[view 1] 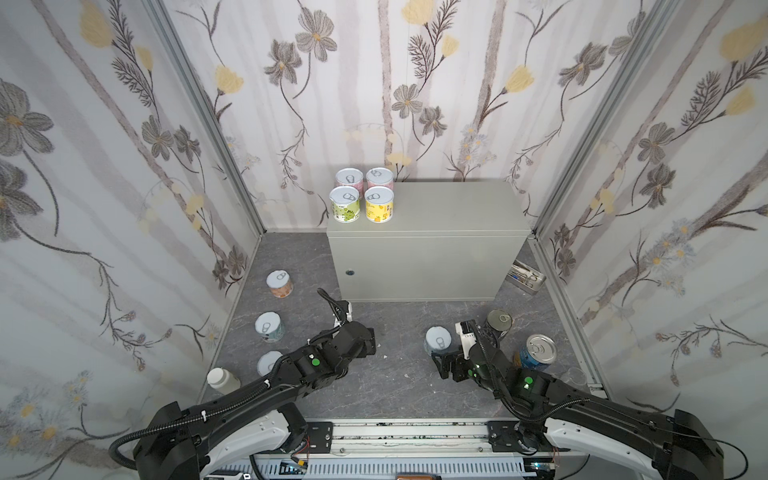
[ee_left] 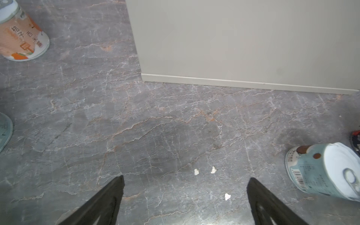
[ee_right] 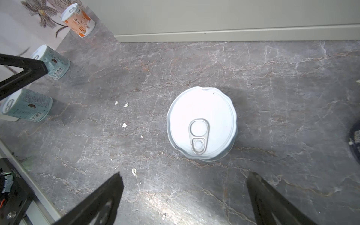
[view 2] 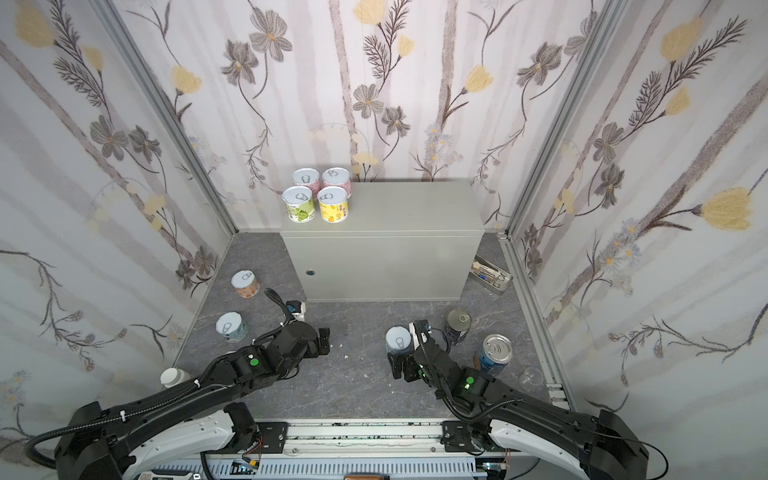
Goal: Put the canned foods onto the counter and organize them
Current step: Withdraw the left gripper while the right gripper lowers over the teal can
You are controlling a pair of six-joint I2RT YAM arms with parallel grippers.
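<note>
left gripper [ee_left: 185,181]: we are holding jaws spread, marbled floor [ee_left: 155,126] between them | right gripper [ee_right: 184,177]: we are holding jaws spread, pale blue can [ee_right: 201,124] just ahead of them

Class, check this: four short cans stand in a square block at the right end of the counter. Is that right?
Not quite: both top views show the four short cans at the left end of the counter; the rest holds.

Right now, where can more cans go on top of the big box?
The counter top is bare from the yellow can rightward to its right edge, front to back. Crowded: the back-left corner, where four cans stand packed in a square.
</note>
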